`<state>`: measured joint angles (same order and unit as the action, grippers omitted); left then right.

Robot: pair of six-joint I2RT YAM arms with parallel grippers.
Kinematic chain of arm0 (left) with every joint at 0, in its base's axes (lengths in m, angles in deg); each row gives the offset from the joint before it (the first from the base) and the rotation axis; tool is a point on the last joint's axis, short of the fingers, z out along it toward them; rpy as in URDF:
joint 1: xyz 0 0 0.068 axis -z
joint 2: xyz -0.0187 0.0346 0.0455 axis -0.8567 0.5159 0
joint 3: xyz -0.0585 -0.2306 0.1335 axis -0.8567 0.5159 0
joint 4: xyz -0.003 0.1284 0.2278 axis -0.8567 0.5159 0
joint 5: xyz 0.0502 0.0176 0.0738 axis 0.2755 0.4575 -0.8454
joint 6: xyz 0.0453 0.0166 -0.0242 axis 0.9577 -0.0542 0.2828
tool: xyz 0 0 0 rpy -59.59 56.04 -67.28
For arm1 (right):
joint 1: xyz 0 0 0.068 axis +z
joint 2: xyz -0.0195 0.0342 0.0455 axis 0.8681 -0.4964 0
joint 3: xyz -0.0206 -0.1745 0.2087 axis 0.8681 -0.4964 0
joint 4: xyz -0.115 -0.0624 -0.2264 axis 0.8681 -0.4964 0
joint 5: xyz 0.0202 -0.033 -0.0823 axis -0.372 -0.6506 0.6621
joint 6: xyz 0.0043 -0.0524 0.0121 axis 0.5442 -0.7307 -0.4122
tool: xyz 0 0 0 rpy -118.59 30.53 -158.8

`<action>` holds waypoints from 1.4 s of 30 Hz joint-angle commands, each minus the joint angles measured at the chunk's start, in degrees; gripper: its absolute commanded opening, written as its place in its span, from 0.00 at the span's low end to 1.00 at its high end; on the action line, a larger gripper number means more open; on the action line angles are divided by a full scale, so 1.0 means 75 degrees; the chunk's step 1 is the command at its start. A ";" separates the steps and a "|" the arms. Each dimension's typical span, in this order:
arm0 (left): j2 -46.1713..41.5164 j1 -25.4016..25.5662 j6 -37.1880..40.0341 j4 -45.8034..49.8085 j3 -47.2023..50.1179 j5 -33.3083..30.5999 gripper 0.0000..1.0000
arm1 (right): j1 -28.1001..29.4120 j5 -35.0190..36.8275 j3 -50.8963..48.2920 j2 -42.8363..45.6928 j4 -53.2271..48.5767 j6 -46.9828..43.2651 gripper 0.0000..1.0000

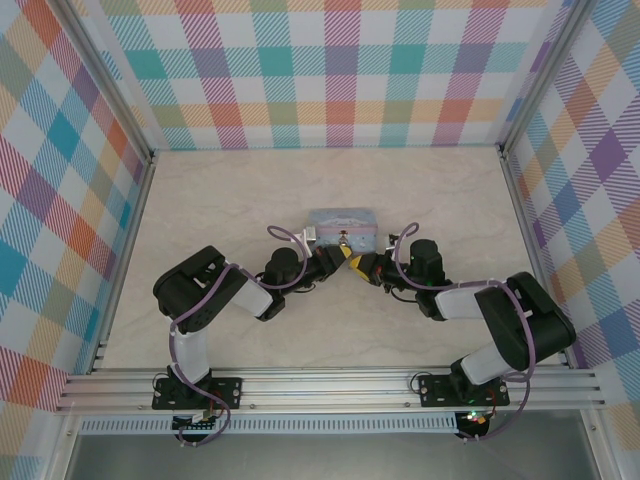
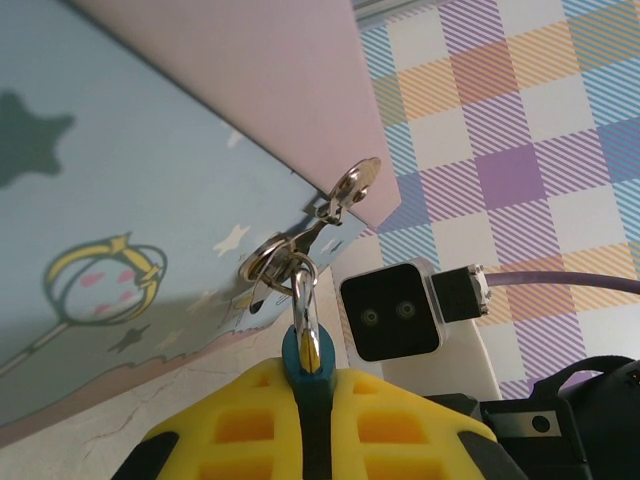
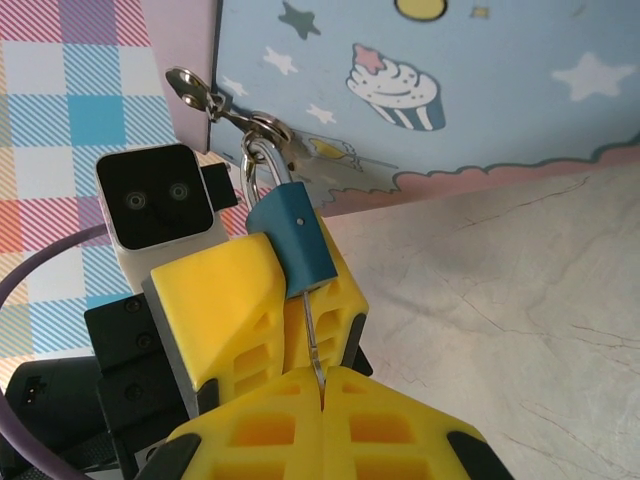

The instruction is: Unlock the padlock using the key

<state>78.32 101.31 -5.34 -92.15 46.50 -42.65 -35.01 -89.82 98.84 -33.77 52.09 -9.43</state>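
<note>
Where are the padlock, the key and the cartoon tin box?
padlock (image 3: pixel 292 240), right wrist view, on its blue body.
key (image 3: pixel 311 340), right wrist view, on its thin shaft below the padlock.
cartoon tin box (image 3: pixel 520 120), right wrist view, on its light-blue wall.

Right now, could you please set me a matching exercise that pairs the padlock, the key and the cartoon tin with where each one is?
Things:
1. padlock
2. key
3. tin

Places:
A. pinched in the right tool, shaft reaching up to the padlock's underside
B. on the table, on the far side of both tools
C. gripped by the left tool, shackle through a ring on the tin's front

Pairs: 1-C, 2-A, 3-B
</note>
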 commanded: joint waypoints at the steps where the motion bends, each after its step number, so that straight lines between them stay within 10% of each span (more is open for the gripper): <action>1: -0.0142 0.0157 -0.0041 -0.0294 -0.0122 0.0153 0.00 | 0.0057 -0.0057 0.0204 -0.0117 0.0387 -0.0101 0.04; 42: -0.0277 0.0270 -0.0035 -0.0446 -0.0379 0.0657 0.00 | -0.0174 0.0016 0.0124 -0.0868 0.2539 0.1107 0.04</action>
<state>76.42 101.18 -5.54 -91.73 45.43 -43.59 -36.58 -92.70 98.01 -39.48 68.09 -1.43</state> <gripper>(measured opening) 0.094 0.050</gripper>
